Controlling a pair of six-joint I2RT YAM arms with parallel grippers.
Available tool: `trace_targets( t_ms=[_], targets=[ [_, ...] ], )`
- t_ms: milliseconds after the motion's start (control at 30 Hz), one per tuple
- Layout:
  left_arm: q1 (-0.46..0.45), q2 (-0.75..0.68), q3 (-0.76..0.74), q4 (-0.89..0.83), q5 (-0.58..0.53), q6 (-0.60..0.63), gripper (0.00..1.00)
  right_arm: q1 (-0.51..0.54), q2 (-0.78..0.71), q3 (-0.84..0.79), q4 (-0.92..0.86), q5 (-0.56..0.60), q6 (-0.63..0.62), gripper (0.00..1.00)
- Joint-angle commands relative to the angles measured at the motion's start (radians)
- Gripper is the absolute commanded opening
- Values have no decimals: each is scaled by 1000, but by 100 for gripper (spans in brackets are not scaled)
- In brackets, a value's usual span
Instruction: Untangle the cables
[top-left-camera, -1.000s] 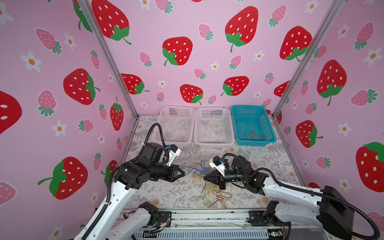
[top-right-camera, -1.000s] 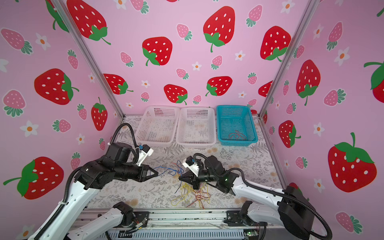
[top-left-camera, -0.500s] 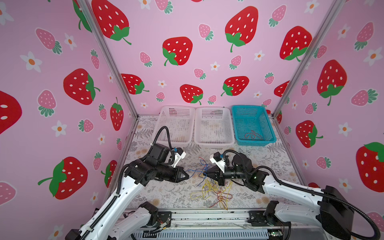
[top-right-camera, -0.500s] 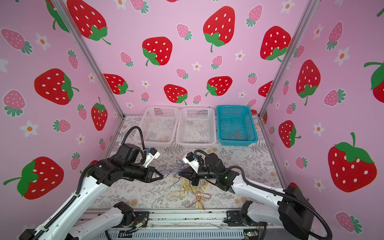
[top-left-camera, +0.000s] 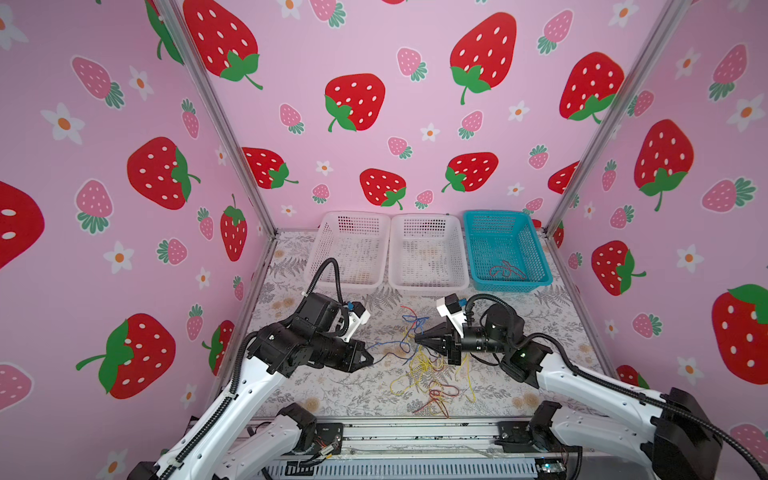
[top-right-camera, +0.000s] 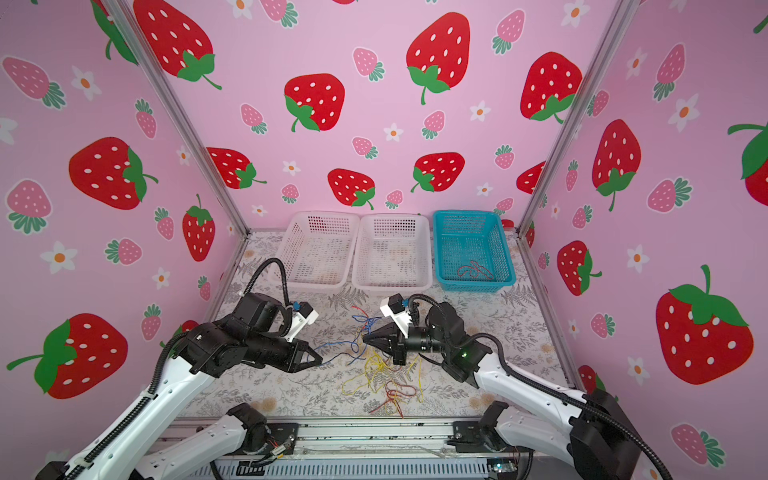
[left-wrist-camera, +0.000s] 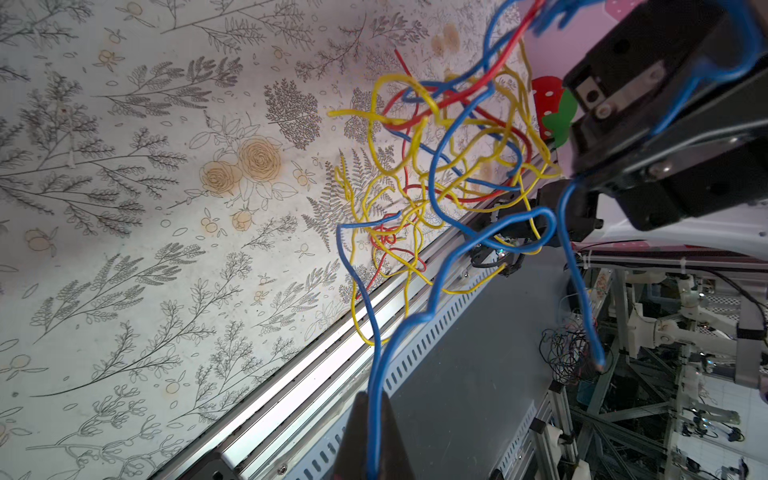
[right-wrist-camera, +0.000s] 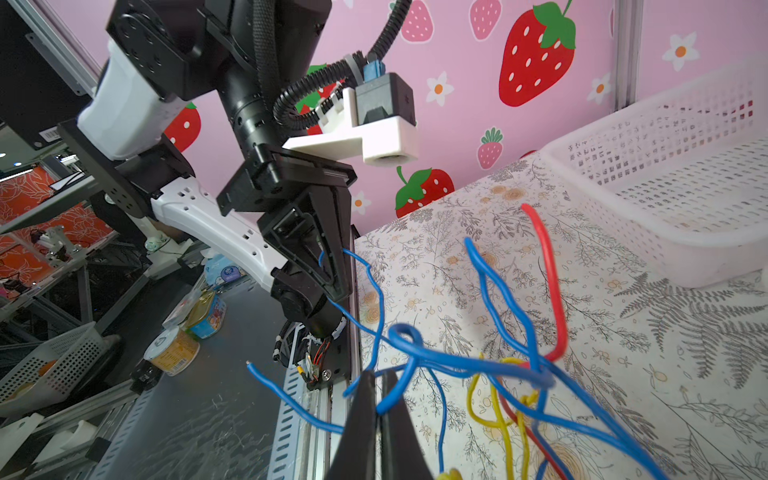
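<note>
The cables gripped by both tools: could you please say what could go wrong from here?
Both the left tool and right tool pinch blue wire looped through the yellow and red tangle; pulling apart may tighten knots. The thin wire could slip out. Strands near the table's front edge might drag off.

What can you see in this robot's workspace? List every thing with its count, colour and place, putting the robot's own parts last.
white baskets: two, white, side by side at the back of the table
blue basket: one, blue, back right, beside the white ones
blue cables: several, blue, in the tangle between the grippers
yellow cables: several, yellow, in the tangle, toward the front
red cables: a few, red, front of the tangle; more in the blue basket
table: one, grey floral print
walls: three, pink with strawberries
left gripper: one, black, shut on one of the blue cables
right gripper: one, black, shut on one of the blue cables
</note>
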Motion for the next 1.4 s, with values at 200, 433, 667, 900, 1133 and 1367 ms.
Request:
trace_targets(
  t_ms=[200, 433, 667, 900, 1133, 1367],
  targets=[
    [75, -29, 79, -58, -153, -7, 0, -6, -115, -138, -72, 41, 13, 0],
    [130, -42, 95, 45, 47, -67, 0, -8, -142, -206, -75, 136, 25, 0],
    [129, -63, 91, 243, 263, -215, 0, -8, -10, -251, 58, 132, 70, 0],
    [130, -41, 122, 267, 286, -253, 0, -7, 23, -238, 77, 91, 48, 0],
    [117, -5, 69, 268, 329, -239, 0, -7, -34, -178, 0, 129, -21, 0],
    [72, 8, 51, 269, 331, -229, 0, -5, -11, -101, -18, 152, -69, 0]
  ],
)
